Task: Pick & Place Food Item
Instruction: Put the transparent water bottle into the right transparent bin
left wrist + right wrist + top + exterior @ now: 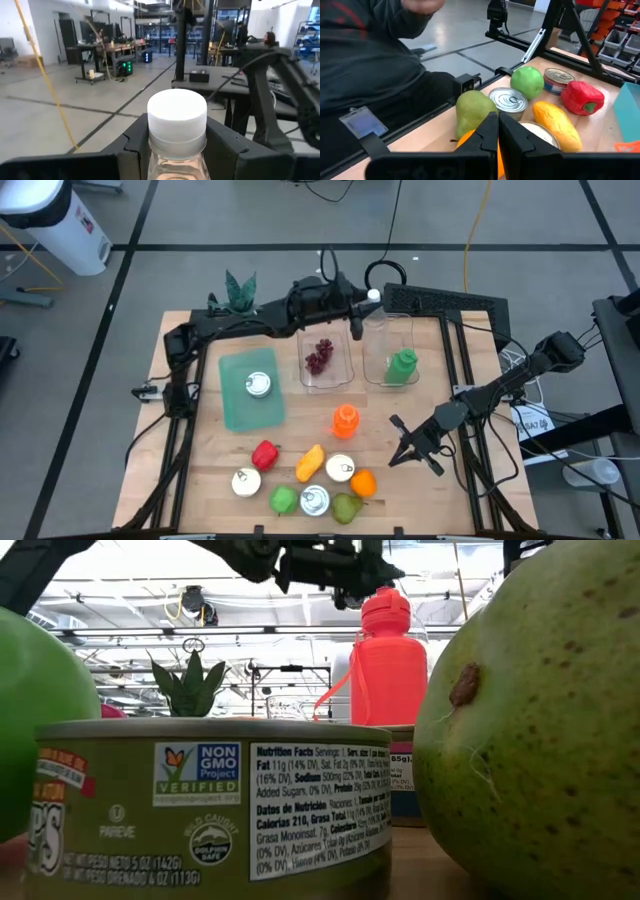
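My left gripper (363, 308) reaches level over the table's far side and is shut on a clear bottle with a white cap (177, 117). Below it stand two clear tubs: one (328, 362) holds dark grapes, the other (392, 358) a green item. My right gripper (398, 454) hovers shut, with nothing in it, to the right of the food row at the near edge: red pepper (582, 96), a long yellow fruit (556, 122), green apple (526, 81), pear (472, 107), an orange (363, 482) and several cans. My left gripper pinches the clear bottle just under its white cap, at the neck (177, 150), between its two fingers (131, 145). The fingers come at it level, one on each side. The bottle stands upright in the hold, cap up; its lower body is out of the wrist view.
An orange bottle (345, 420) stands mid-table. A teal board (250, 390) carries a can. A potted plant (238, 290) sits at the far left and a dark keyboard (445, 302) at the far right. A person in dark clothing (370, 65) is beside the near edge.
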Robot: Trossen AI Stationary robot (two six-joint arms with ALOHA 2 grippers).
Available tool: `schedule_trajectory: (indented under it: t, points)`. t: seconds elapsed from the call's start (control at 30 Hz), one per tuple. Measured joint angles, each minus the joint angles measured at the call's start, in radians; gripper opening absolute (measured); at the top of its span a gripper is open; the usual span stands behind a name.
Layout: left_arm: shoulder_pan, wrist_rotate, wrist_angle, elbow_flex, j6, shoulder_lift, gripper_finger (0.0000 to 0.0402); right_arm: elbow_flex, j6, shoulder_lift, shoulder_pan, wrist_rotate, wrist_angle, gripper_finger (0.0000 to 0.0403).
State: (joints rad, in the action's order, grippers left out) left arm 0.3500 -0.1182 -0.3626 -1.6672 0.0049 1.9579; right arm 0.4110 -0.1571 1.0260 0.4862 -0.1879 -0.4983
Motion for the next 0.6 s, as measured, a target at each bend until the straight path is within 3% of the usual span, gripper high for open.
schedule_trajectory:
  t: [0.6]
  points:
    - [-0.018, 0.111, -0.005, 0.000, -0.042, 0.080, 0.0132, 0.000, -0.016, 0.000, 0.000, 0.003, -0.029, 0.0002]
